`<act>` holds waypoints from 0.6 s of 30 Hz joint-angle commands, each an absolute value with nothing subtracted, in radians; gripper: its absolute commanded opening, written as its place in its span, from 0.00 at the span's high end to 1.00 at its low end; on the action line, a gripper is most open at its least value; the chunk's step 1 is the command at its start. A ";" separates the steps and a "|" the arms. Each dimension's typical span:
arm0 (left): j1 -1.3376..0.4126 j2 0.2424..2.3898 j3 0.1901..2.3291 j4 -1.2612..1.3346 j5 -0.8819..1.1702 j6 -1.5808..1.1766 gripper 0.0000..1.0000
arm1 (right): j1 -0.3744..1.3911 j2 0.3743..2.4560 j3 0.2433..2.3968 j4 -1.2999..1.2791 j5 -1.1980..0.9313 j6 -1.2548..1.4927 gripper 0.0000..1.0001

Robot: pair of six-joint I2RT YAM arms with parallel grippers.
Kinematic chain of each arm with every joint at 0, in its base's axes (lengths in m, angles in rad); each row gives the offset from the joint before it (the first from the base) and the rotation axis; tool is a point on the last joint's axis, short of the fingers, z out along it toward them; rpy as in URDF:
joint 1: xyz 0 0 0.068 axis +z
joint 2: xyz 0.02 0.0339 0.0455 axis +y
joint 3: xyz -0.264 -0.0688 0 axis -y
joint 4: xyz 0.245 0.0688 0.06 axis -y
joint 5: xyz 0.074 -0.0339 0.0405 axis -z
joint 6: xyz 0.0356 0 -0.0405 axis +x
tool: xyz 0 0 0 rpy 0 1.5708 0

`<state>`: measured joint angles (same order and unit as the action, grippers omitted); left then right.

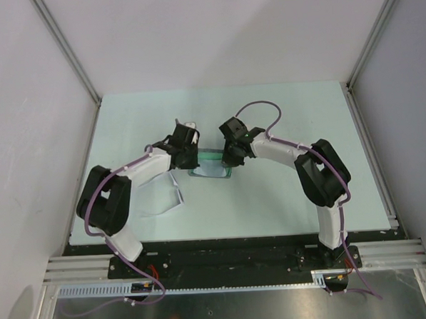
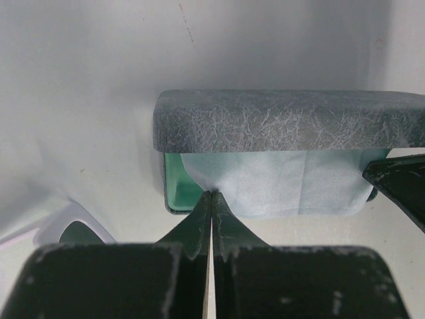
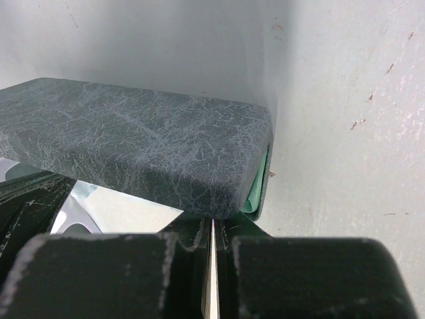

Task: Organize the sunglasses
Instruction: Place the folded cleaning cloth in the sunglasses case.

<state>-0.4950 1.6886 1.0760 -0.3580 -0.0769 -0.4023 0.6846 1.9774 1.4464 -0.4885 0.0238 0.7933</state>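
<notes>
The left tool [image 2: 211,196] is pressed together on the near-left corner of the blue cloth [image 2: 285,189] in the mouth of the half-open grey case [image 2: 285,119]. The right tool [image 3: 212,222], at the case's 3 o'clock seen from above, is also pressed together, its catch hidden under the lid. With the sunglasses [image 2: 78,231] outside on the desk [image 1: 286,198] at the case's 7 o'clock, the cloth should probably go in flat without dragging the case.

Lab test cell: white panel walls [image 1: 213,31], aluminium rails [image 1: 63,46].
</notes>
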 commanded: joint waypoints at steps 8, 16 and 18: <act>-0.488 1.716 1.124 -0.351 -0.097 -0.403 1.00 | 0.689 2.000 1.483 -0.482 0.066 0.801 1.00; -0.488 1.743 1.120 -0.351 -0.094 -0.411 1.00 | 0.692 2.008 1.483 -0.491 0.075 0.801 1.00; -0.489 1.750 1.124 -0.351 -0.095 -0.411 0.99 | 0.692 2.011 1.483 -0.489 0.078 0.801 1.00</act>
